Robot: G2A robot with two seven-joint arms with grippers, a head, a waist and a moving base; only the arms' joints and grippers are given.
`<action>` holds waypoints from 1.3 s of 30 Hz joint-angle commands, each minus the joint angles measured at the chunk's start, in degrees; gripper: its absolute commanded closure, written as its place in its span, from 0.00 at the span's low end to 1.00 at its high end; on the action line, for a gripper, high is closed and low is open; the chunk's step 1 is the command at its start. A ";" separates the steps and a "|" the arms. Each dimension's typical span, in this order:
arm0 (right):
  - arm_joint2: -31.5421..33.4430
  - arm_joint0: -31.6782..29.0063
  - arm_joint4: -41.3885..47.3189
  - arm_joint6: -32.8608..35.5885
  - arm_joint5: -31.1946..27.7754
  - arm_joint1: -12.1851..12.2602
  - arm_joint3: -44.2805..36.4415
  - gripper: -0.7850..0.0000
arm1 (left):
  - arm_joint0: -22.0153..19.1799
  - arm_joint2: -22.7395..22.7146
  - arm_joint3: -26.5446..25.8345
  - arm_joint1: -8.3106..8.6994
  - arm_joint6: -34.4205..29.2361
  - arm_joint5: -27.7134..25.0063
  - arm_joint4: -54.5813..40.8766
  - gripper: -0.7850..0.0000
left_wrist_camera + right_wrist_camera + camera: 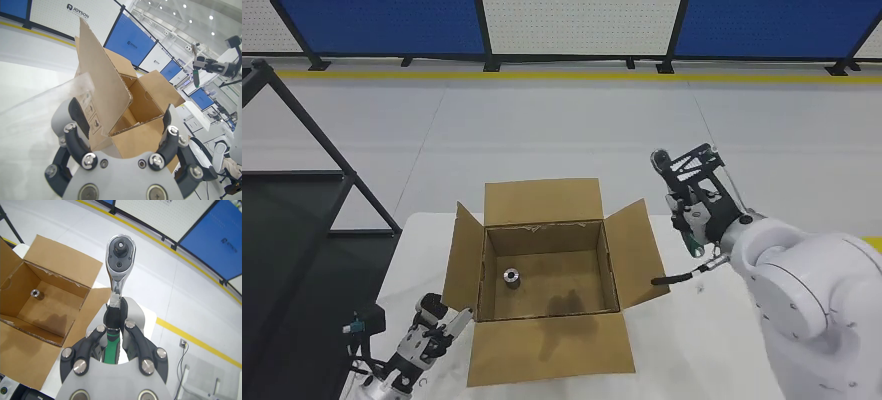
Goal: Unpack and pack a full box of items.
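An open cardboard box [542,202] stands mid-table with all flaps spread. A small metal socket [511,276] sits upright on its floor, and a dark shadow falls on the bottom. My right gripper [685,207] is raised beside the box's right flap, shut on a ratchet wrench [694,240]. In the right wrist view the gripper [115,311] clamps the wrench's black and green handle, with the chrome ratchet head [121,255] sticking out past the fingers, and the socket [36,294] lies in the box [62,256]. My left gripper [122,115] is open, low at the box's [98,72] front left corner.
The white table [692,340] has bare room to the right of the box and in front of it. A black metal frame [302,150] stands off the table's left side. A clear plastic strip [81,85] is by the box's left flap.
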 commanded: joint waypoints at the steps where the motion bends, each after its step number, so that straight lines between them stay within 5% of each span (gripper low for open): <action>1: -4.31 5.42 1.77 -0.16 -0.48 -0.57 3.96 1.00 | 0.61 -0.72 -0.47 -0.01 0.85 0.09 -0.28 0.00; 10: -22.09 18.17 9.56 -7.62 -2.86 -4.53 25.31 1.00 | 2.81 -3.13 -1.49 -0.17 4.44 0.75 -1.63 0.00; 20: -33.25 19.61 16.24 -16.17 -6.56 -8.49 41.75 1.00 | 3.18 -2.84 -1.60 -0.54 6.95 1.87 -3.91 0.00; 39: -37.23 20.34 17.31 -18.74 -10.58 -10.46 49.55 1.00 | 2.72 -2.08 -2.08 -0.69 6.44 2.85 -3.83 0.00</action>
